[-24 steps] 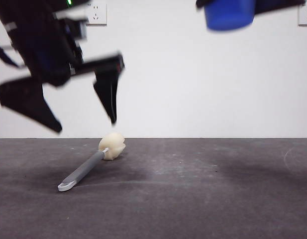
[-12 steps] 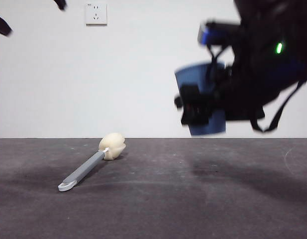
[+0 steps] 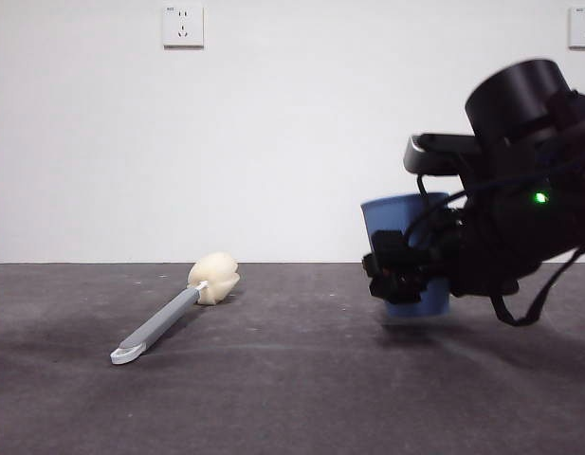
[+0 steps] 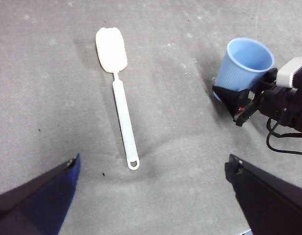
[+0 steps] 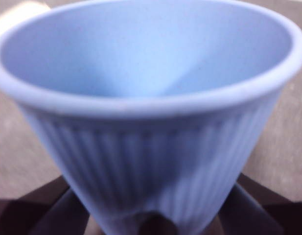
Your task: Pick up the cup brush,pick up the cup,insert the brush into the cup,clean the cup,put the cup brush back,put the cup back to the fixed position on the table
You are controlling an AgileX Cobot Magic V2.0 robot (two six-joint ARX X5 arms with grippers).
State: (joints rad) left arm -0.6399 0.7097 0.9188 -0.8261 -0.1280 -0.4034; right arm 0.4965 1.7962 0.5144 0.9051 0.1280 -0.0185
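The cup brush (image 3: 165, 326) lies flat on the table (image 3: 292, 403) at the left, its cream sponge head (image 3: 214, 278) toward the wall. The blue ribbed cup (image 3: 398, 223) stands upright at the right, its base at or just above the table. My right gripper (image 3: 394, 277) is shut on the cup's lower part. In the right wrist view the cup (image 5: 155, 142) fills the picture with a dark jaw on either side of its base. My left gripper (image 4: 151, 196) hangs open high above the brush (image 4: 122, 115), and from there the cup (image 4: 244, 63) and right gripper (image 4: 241, 104) also show.
A white wall rises behind the table's far edge, with one socket (image 3: 183, 26) at the upper left and another (image 3: 582, 26) at the upper right. The right arm's dark bulk (image 3: 524, 218) fills the right side above the table.
The right arm has come down from the top of the front view to table height with the cup. The left gripper has risen out of the front view. The brush has not moved.
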